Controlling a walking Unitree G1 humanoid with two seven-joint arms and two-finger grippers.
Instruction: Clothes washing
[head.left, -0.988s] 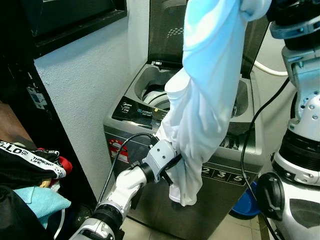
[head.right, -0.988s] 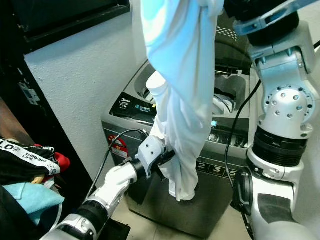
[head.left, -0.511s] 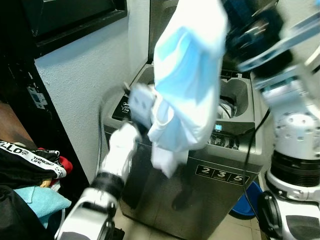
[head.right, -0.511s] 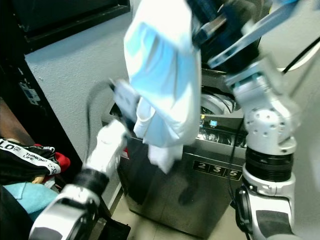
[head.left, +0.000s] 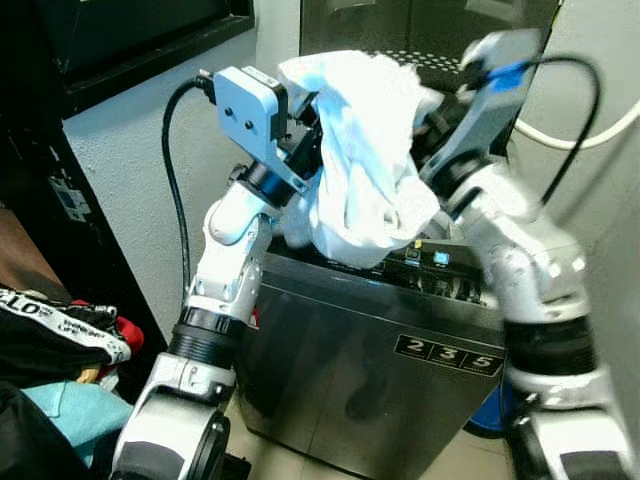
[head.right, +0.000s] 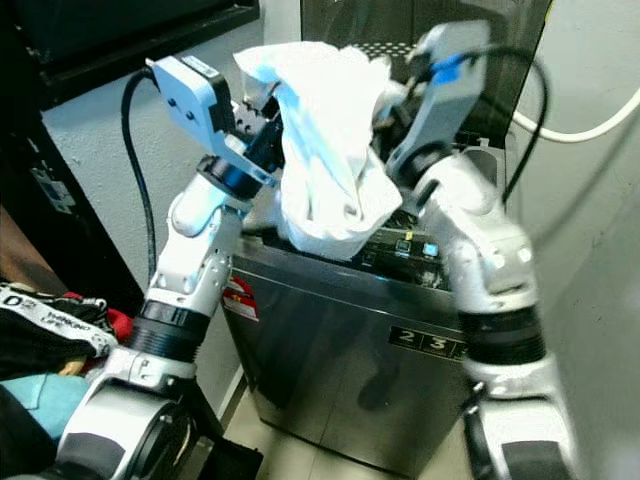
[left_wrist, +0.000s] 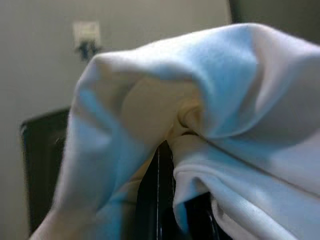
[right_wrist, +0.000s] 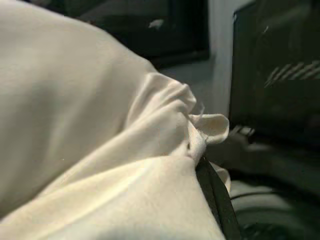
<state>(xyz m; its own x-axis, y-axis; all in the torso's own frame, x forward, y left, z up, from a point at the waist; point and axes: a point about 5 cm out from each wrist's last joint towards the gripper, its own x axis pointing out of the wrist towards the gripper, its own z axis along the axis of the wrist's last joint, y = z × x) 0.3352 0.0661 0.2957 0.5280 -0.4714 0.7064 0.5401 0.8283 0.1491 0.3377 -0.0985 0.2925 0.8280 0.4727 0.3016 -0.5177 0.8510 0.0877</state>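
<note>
With both jaws clamped on the bunched white garment (head.left: 365, 150) above the washing machine (head.left: 370, 340), lower into the tub before releasing, trailing folds inside.

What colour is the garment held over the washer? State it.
White garment, tinted pale blue; clearest in the left eye view.

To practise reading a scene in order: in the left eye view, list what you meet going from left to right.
Pile of clothes → left arm → white garment held up over the washing machine → right arm → white hose against the wall.
</note>
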